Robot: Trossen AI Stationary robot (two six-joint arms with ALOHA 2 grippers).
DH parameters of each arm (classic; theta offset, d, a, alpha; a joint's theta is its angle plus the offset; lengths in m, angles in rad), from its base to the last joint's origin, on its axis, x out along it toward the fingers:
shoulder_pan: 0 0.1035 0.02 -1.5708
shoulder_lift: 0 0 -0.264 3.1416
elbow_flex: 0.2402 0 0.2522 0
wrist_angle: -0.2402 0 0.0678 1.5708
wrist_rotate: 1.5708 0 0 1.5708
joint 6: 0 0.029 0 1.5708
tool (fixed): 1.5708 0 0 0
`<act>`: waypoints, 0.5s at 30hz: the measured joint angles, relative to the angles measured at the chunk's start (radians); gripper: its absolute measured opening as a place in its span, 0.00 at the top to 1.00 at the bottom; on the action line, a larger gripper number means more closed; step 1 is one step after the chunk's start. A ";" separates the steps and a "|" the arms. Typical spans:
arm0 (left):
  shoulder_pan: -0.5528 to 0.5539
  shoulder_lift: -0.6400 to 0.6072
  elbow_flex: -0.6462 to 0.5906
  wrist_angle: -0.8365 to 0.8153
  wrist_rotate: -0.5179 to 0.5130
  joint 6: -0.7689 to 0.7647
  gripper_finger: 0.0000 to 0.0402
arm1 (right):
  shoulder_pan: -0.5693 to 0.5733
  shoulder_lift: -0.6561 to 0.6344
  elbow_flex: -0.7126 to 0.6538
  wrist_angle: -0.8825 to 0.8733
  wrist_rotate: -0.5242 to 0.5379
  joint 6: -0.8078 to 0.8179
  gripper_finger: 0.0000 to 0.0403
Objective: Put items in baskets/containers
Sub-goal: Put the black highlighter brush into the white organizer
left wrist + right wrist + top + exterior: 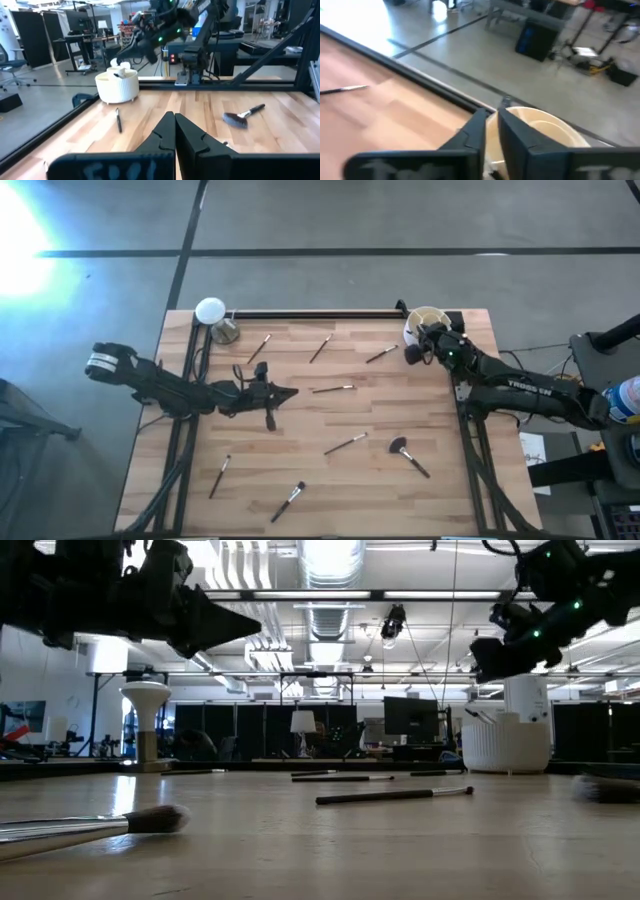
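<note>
Several thin makeup brushes lie flat and scattered on the wooden table, among them one (332,389) at mid-table and a fluffy-headed brush (408,455) toward the near right. The cream-white cup (426,320) stands at the far right corner, with a dark brush end (119,75) showing over its rim. My right gripper (412,352) hovers nearly shut just over the cup, above the table (492,120). My left gripper (290,392) hangs shut over the table's left-middle, clear of the brushes (174,119).
A flat white disc on a brass-coloured stand (212,315) stands at the far left corner. A dark rail (310,313) runs along the far edge. Other brushes lie at the far side (259,348), (321,348), (381,354) and the near side (220,476), (287,501), (345,444).
</note>
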 joint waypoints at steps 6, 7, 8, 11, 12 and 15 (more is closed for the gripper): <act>0.000 0.000 -0.092 0.101 0.001 -0.036 1.00 | 0.219 0.018 0.107 -0.206 0.098 0.152 0.97; 0.000 0.000 -0.106 0.119 0.001 -0.042 1.00 | 0.268 0.027 0.114 -0.231 0.130 0.184 0.97; 0.000 0.000 -0.118 0.130 0.002 -0.045 1.00 | 0.318 0.037 0.120 -0.248 0.159 0.218 0.97; 0.000 0.000 -0.141 0.161 0.004 -0.047 1.00 | 0.471 0.078 0.124 -0.252 0.224 0.311 0.97; 0.000 0.000 -0.145 0.165 0.004 -0.047 1.00 | 0.523 0.096 0.124 -0.248 0.238 0.342 0.97; 0.000 0.000 -0.152 0.163 0.004 -0.041 1.00 | 0.679 0.165 0.123 -0.248 0.284 0.438 0.97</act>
